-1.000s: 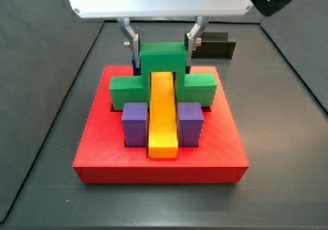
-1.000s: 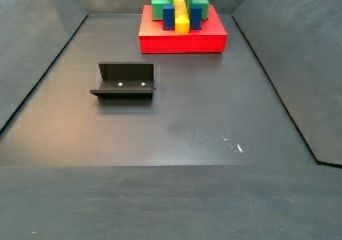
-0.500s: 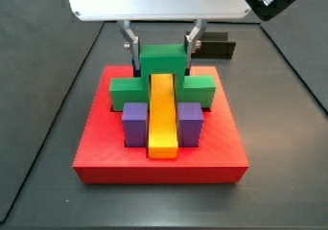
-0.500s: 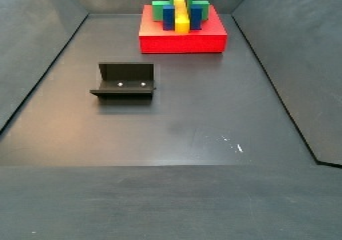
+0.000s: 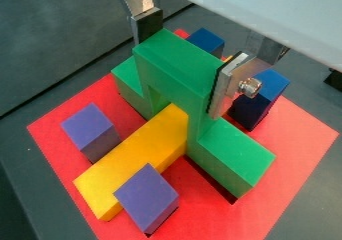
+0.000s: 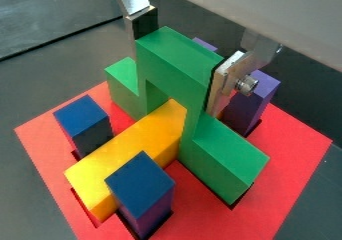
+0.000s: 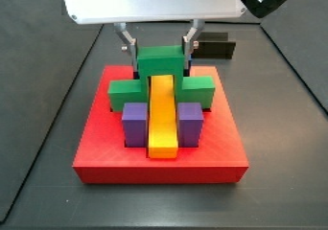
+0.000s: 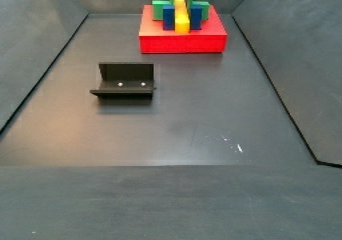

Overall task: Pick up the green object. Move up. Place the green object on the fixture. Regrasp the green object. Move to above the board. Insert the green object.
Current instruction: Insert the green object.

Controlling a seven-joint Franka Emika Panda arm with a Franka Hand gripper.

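**Green block seated on the red board**

The gripper [image 7: 161, 46] clamps the green object's [image 7: 161, 73] raised middle on the board [image 7: 161, 148] — wrist views show a finger [image 5: 230, 84] pressed flat. The fixture [image 8: 124, 80] appears in both side views, well apart.

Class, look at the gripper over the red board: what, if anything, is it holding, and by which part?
The gripper holds the green object by its raised middle block, jaws on opposite sides, above the board.
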